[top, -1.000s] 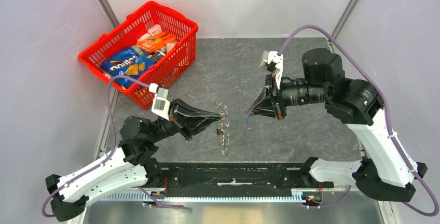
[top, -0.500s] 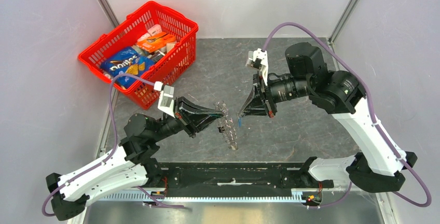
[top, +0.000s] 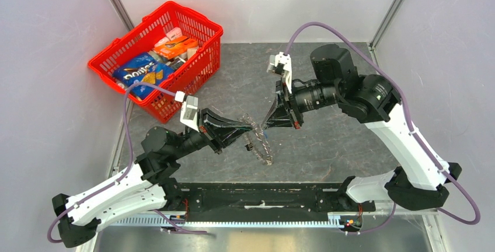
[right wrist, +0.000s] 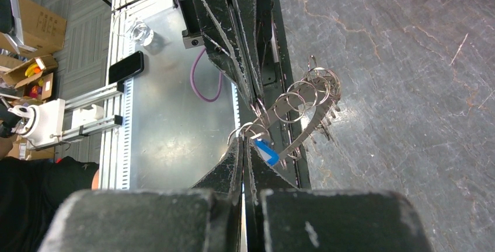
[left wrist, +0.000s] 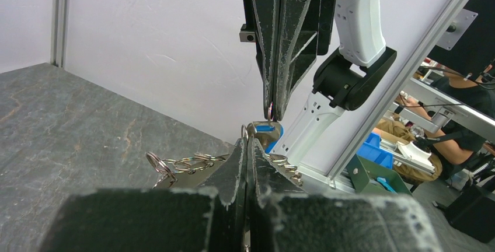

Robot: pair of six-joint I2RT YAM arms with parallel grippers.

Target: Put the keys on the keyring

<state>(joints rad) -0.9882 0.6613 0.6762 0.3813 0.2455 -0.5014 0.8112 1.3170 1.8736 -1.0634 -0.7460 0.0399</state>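
Observation:
My left gripper (top: 246, 128) is shut on a bunch of silvery keys (top: 261, 149) with several linked rings and holds it above the table. The bunch hangs down and to the right. My right gripper (top: 265, 126) is shut on the tiny blue-headed key (right wrist: 265, 151), and its tip meets the left gripper's tip. In the left wrist view the right fingers (left wrist: 274, 59) come down onto the blue key (left wrist: 267, 128) just above my left gripper (left wrist: 248, 142), with rings (left wrist: 178, 163) to its left. In the right wrist view the rings (right wrist: 306, 90) and the toothed keys (right wrist: 312, 125) hang beyond my right gripper (right wrist: 244, 142).
A red basket (top: 201, 33) with snack packs stands at the back left of the grey table (top: 350, 141). A black rail (top: 262, 196) runs along the near edge between the arm bases.
My right gripper has moved left with the blue key until it meets the left gripper. My left gripper has kept the bunch raised and shifted it slightly right.

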